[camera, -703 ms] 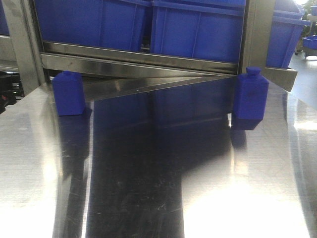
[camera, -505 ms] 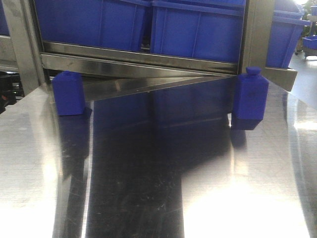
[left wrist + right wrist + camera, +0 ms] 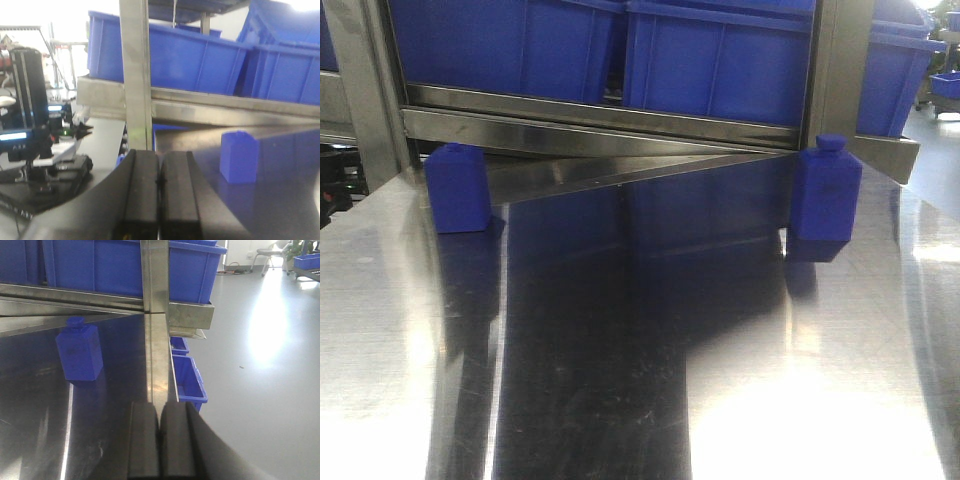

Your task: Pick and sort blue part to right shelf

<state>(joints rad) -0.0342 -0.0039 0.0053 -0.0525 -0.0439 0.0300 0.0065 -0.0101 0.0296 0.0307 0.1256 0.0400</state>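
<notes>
Two blue block-shaped parts stand upright on the steel table [image 3: 620,400] at its far edge: one at the left [image 3: 458,188] and one with a small neck at the right [image 3: 826,195]. The left one shows in the left wrist view [image 3: 239,156]; the right one shows in the right wrist view [image 3: 79,351]. Behind them is the shelf's flat steel front rail [image 3: 600,128] with large blue crates [image 3: 720,60] above. My left gripper [image 3: 159,165] is shut and empty, short of the left part. My right gripper [image 3: 159,415] is shut and empty, to the right of the necked part.
Steel shelf uprights stand at the left [image 3: 365,90] and right [image 3: 838,70]. An upright is straight ahead of each gripper [image 3: 136,75] [image 3: 156,275]. Small blue bins [image 3: 189,377] sit on the floor right of the table. Dark equipment [image 3: 30,125] is at far left.
</notes>
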